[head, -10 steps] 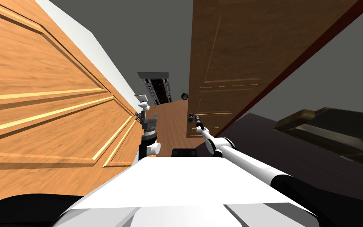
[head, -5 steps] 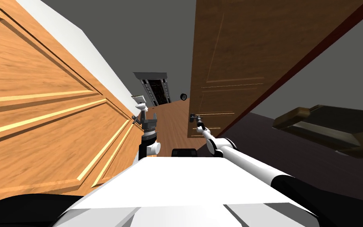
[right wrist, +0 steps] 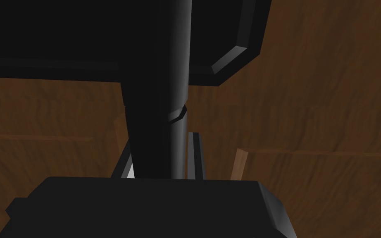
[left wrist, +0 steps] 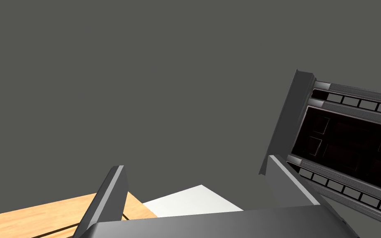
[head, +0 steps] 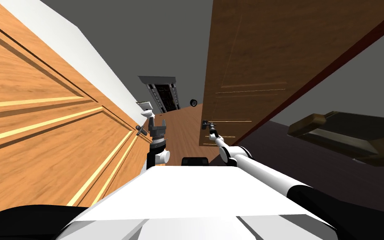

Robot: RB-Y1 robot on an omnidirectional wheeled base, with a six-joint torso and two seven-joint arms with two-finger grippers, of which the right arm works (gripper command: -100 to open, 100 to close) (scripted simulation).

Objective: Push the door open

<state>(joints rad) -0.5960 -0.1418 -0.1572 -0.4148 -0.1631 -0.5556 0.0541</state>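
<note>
While we stand in a narrow passage with a wooden floor (head: 183, 125), the head view shows the dark brown door (head: 249, 62) rising just right of centre, its panelled face turned toward us. Our right arm reaches forward to it, and the right gripper (head: 205, 123) sits at the door's near edge, low on the panel. In the right wrist view a black door handle (right wrist: 160, 103) runs straight up out of the gripper, and the two fingers (right wrist: 194, 157) stand close together, pressing its sides. A broader black part of the handle spreads across the brown wood behind it.

Our left gripper (head: 157, 124) is held upright just left of centre, apart from the dark door. Its fingers (left wrist: 111, 194) are spread wide with nothing between them. It stands just beside a second, lighter wooden door (head: 41, 125) that lines the left side of the passage and carries a small dark handle (head: 141, 130).

At the far end of the passage stands another door, in a grey frame (head: 164, 96), with a small round object (head: 194, 102) near it. To the right of the dark door lies a dark floor (head: 312, 175) with a low brown piece of furniture (head: 345, 133); we cannot tell what it is.
</note>
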